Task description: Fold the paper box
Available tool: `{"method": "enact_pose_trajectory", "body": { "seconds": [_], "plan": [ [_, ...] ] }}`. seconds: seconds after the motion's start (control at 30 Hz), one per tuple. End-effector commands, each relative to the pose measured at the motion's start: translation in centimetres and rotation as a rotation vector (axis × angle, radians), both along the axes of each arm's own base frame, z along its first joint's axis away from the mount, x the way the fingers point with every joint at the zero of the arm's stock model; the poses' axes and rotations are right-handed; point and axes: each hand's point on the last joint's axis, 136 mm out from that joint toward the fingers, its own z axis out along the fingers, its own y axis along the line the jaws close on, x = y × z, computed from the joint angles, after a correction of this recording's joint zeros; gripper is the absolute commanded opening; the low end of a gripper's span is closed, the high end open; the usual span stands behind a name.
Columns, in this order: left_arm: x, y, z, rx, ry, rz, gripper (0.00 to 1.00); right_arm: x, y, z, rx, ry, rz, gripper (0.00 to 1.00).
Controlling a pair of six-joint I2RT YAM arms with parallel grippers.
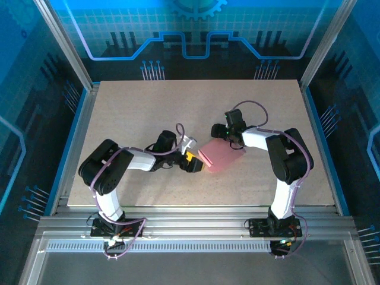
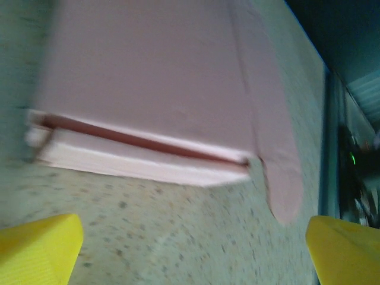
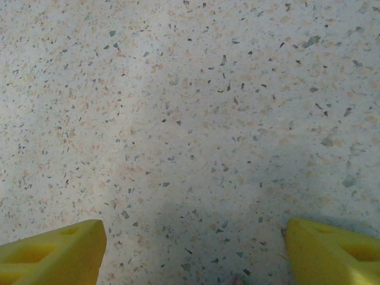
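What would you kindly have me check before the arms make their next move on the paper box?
1. left gripper open and empty: ok, jaws wide.
2. right gripper open and empty: ok, bare table below it.
3. paper box lying flat ahead of the left gripper: ok.
4. Box's near edge closed: not ok, a dark gap runs along it.
5. rounded tab tucked in: not ok, it lies out on the table.
6. right gripper apart from the paper box: cannot tell.
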Motion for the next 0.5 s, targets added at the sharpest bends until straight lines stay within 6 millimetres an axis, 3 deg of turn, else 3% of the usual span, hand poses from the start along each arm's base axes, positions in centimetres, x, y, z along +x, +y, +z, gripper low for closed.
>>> {"method": "enact_pose_trajectory", "body": {
  "seconds": [0.0, 0.13, 0.23, 0.37, 0.47],
  "plan": [
    [3.2, 1.2, 1.4, -0.031, 0.151, 0.328, 0.96, -1.4, 2.0, -0.1, 0.061, 0.051, 0.072, 0.80],
    [3.2, 1.9, 2.6, -0.104, 0.241, 0.500, 0.95, -1.1, 1.7, 0.9, 0.082, 0.041, 0.089, 0.81],
    [2.8, 1.4, 3.2, -0.127, 0.334, 0.592, 0.88, -0.8, 1.3, 1.5, 0.097, 0.031, 0.101, 0.82],
    [1.3, 0.0, 2.6, -0.030, 0.471, 0.652, 0.83, -0.4, -0.2, 2.9, 0.108, -0.002, 0.092, 0.83],
    [0.4, -0.3, 2.1, -0.064, 0.524, 0.710, 0.78, -0.4, -1.3, 3.9, 0.116, -0.015, 0.108, 0.82]
  ]
}}
